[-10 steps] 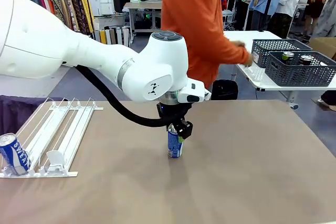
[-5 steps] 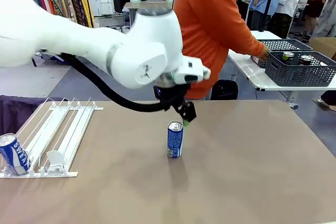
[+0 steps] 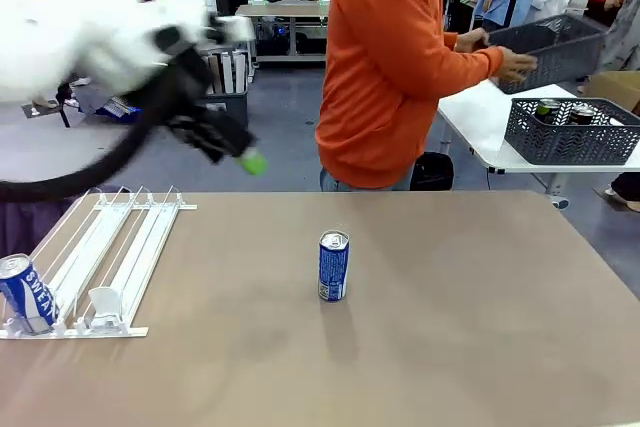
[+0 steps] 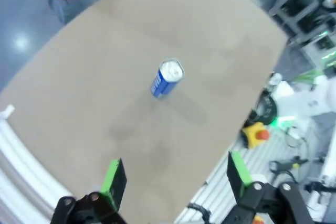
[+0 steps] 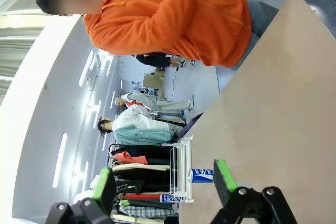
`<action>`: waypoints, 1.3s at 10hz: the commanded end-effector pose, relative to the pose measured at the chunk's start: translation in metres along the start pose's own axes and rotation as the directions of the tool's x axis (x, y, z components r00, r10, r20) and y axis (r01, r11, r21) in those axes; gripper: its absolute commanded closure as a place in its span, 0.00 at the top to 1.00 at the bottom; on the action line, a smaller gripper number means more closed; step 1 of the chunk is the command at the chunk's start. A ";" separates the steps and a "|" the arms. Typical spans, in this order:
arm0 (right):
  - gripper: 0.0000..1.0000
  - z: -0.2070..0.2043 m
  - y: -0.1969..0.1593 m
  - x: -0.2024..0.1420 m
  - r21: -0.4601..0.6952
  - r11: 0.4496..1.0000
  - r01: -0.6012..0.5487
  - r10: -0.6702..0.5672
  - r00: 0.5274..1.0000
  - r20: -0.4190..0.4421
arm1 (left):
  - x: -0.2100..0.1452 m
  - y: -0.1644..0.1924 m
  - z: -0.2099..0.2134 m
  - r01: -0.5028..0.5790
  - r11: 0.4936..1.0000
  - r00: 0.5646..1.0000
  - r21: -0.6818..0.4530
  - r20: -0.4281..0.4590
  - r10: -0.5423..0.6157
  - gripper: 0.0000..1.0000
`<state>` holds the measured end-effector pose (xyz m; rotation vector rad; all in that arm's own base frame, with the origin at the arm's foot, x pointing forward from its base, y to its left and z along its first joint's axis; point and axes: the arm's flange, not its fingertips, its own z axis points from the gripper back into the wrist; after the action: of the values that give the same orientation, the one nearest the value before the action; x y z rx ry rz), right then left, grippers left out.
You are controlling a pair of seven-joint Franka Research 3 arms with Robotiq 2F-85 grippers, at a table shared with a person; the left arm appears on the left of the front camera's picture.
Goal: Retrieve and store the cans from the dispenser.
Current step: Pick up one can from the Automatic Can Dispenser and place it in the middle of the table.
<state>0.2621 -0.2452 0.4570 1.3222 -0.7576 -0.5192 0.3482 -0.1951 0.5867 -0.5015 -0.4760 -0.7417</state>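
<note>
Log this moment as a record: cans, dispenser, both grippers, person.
can on table: blue can, upright, mid-table, untouched
can in rack: second blue can, leaning at the dispenser's near end
left gripper: open, empty, raised above the table
right gripper: open, empty
person: hand holds a dark basket over the side table

Blue can with white lettering and silver top, second blue can in the white dispenser, tan table, person's orange top, my left gripper black with green pads.
</note>
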 end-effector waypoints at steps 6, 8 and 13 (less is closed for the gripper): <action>1.00 -0.002 0.002 0.001 0.019 1.000 -0.012 0.012 1.000 0.008 | -0.228 0.162 0.129 -0.190 0.846 0.891 -0.498 0.275 0.362 1.00; 1.00 -0.002 0.002 0.001 0.019 1.000 -0.012 0.012 1.000 0.008 | -0.264 0.178 0.140 -0.237 0.807 0.842 -0.541 0.299 0.449 1.00; 1.00 -0.002 0.002 0.001 0.019 1.000 -0.012 0.012 1.000 0.008 | -0.249 0.160 0.140 -0.199 0.848 0.879 -0.491 0.293 0.376 1.00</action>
<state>0.2620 -0.2453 0.4570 1.3221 -0.7579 -0.5195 0.2740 0.1108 0.5120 -1.1342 -0.5476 -0.4306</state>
